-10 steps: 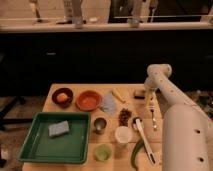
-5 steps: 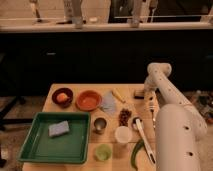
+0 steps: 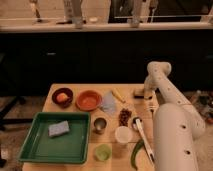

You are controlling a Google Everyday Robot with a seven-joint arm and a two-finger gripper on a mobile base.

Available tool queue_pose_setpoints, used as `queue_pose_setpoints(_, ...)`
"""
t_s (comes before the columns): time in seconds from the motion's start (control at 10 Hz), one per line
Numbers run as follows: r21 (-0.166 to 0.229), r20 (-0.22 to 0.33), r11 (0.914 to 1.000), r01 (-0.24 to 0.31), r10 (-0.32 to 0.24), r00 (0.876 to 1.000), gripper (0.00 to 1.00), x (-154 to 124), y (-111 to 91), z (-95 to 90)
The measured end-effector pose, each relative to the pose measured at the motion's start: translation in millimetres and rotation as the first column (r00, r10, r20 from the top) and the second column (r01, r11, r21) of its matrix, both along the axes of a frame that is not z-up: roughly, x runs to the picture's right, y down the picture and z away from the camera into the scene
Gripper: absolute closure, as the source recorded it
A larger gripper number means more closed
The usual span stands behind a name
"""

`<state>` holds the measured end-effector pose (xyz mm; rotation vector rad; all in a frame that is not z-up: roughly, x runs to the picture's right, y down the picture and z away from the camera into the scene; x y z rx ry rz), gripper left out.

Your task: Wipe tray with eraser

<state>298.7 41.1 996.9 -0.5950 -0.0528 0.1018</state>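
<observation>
Camera view: my hand [image 3: 145,95], fingers pressed together, apparently pinching the eraser [image 3: 138,92], well right of and beyond the tray [image 3: 75,142] on the table [image 3: 94,86]; I judge the eraser light and stiff, best gripped across its long sides

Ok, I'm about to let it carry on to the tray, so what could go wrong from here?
The end effector is shut at the eraser, but the hold isn't visibly secure, so it may slip on lifting.
The way to the tray crosses the orange bowl and metal cup; a low carry could knock them.
The sponge lying in the tray could block wiping.
</observation>
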Motion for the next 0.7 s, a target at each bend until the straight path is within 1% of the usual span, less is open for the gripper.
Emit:
queue_pose_setpoints(0.2,0.003,0.028,0.9998,0.018,-0.018,0.999,1.00,-9.4,-4.2,-8.0)
queue_pose_setpoints(0.4,0.003,0.044,0.9996,0.028,-0.028,0.999,1.00,-12.7,-5.5,-14.0)
queue_pose_setpoints(0.7,0.004,0.083,0.9988,0.049,-0.050,0.995,1.00,-22.3,-6.2,-29.7)
